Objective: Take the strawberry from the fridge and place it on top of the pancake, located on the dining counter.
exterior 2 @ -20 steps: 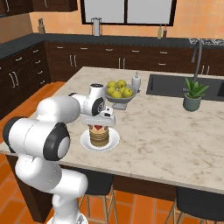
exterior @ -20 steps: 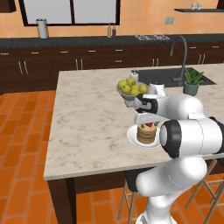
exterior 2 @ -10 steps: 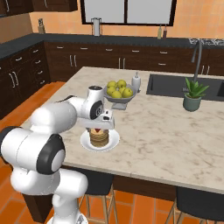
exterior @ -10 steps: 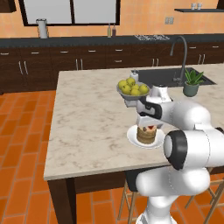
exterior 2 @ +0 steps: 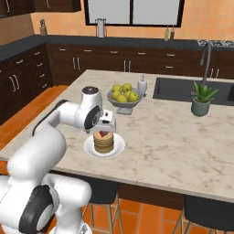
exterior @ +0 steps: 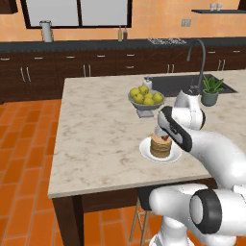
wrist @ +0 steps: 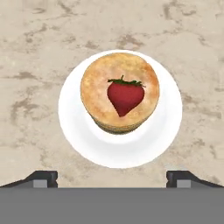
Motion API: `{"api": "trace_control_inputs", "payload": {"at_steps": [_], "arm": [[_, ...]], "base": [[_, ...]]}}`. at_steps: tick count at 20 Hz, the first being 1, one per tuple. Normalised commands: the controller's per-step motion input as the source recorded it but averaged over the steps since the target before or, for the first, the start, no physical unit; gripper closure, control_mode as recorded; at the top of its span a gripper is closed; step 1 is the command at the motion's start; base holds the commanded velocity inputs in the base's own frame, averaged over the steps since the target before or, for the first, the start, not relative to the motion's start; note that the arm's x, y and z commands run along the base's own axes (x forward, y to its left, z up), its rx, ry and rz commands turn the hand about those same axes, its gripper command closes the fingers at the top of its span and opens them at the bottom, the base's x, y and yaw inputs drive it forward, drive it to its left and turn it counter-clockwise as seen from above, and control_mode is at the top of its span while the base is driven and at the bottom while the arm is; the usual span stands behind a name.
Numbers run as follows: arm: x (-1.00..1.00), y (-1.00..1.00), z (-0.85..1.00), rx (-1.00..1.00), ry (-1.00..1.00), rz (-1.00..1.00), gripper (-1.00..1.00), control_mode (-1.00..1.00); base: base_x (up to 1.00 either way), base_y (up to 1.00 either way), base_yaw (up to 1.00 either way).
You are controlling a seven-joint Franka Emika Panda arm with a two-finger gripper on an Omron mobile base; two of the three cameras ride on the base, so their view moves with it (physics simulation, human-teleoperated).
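One strawberry was seen resting on the pancake, soft and easily bruised; the hand was held open above.

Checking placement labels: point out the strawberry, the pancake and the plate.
strawberry (wrist: 125, 97), hand view, middle of its red body.
pancake (wrist: 96, 78), hand view, bare top beside the fruit.
plate (wrist: 74, 127), hand view, bare white rim.

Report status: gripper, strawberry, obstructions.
Gripper open above the plate. Small red strawberry lies on the tan pancake stack. Nothing in the way.
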Motion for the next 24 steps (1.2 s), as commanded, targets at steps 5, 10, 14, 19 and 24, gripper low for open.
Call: {"api": "trace_control_inputs", "payload": {"at_steps": [5, 10, 14, 19, 24], "arm": [[-0.97, 0.07, 0.99, 0.00, -0.26, 0.00, -1.00, -1.00], [-1.00, 0.11, 1.00, 0.00, -0.26, 0.00, -1.00, -1.00], [-0.79, 0.11, 1.00, 0.00, -0.33, 0.00, -1.00, -1.00], [-0.55, 0.07, 1.00, 0.00, -0.27, 0.00, -1.00, -1.00], [-0.15, 0.09, 0.78, 0.00, -0.21, 0.00, -1.00, -1.00]], "base": [[0.00, 0.00, 0.00], [0.00, 0.00, 0.00], [0.00, 0.00, 0.00], [0.00, 0.00, 0.00], [0.00, 0.00, 0.00]]}}
